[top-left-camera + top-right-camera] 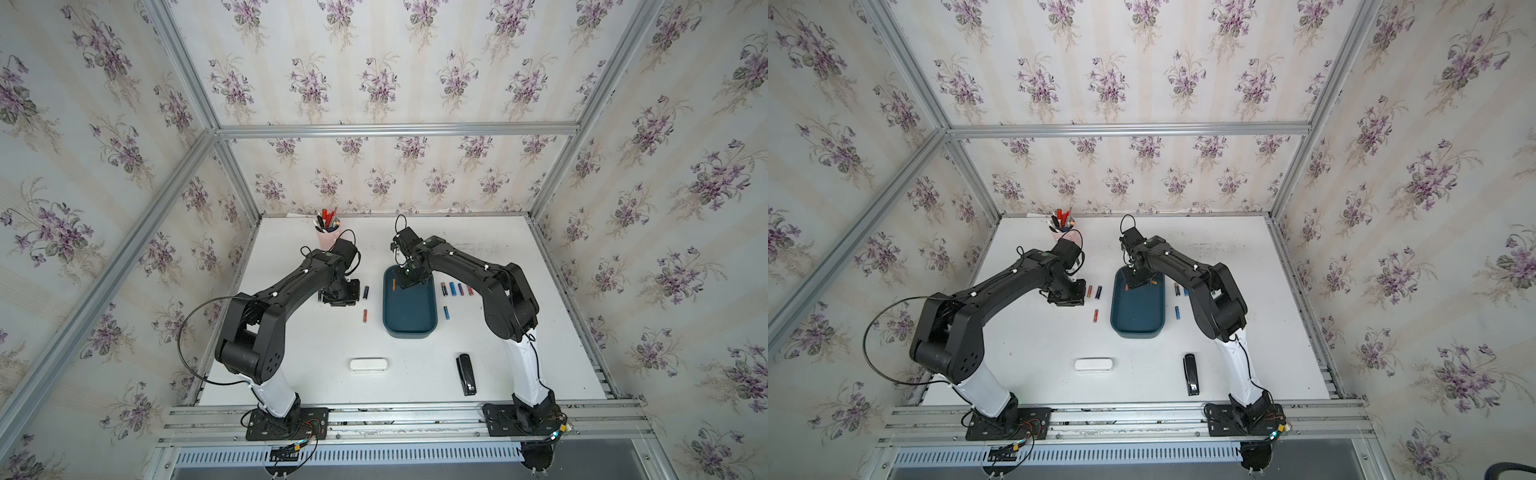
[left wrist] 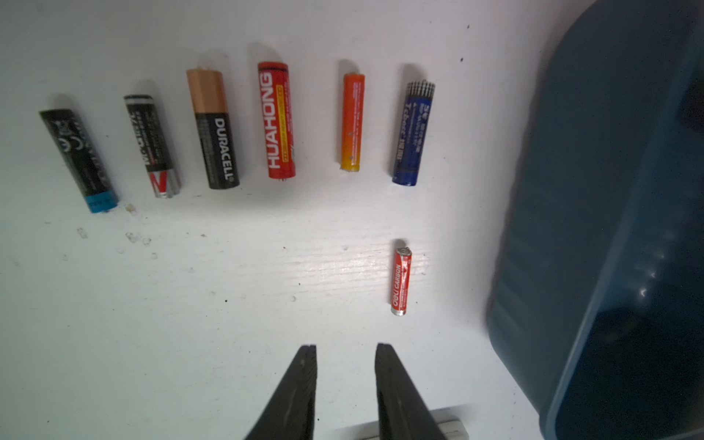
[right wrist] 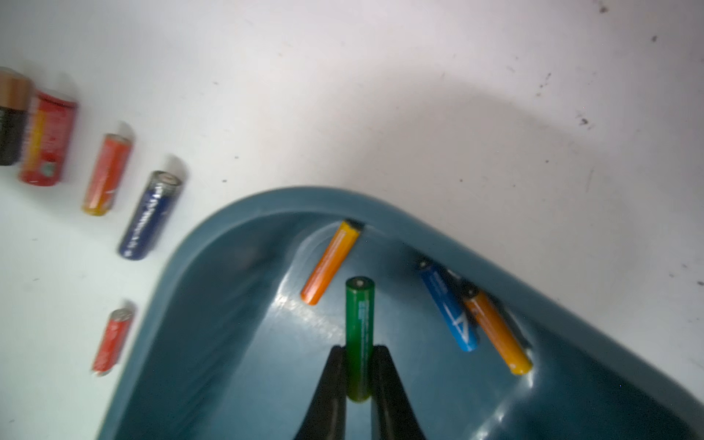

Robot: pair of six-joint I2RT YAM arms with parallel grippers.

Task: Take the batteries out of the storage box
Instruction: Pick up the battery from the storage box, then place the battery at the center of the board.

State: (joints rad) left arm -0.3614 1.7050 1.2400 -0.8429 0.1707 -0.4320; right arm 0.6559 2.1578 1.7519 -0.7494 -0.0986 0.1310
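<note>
Right gripper (image 3: 359,348) clamps a green battery (image 3: 359,312) by its lower half, lower centre of frame, inside the box (image 3: 304,198); probably light, stiff and slick, so hold it squarely. Left gripper (image 2: 346,347) gapes empty

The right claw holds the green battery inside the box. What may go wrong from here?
The right claw grips the green battery by its lower half; much sticks out, so it may swing or slip when lifted.
The nearest orange battery and the storage box wall are close, so the lift might bump them.
</note>
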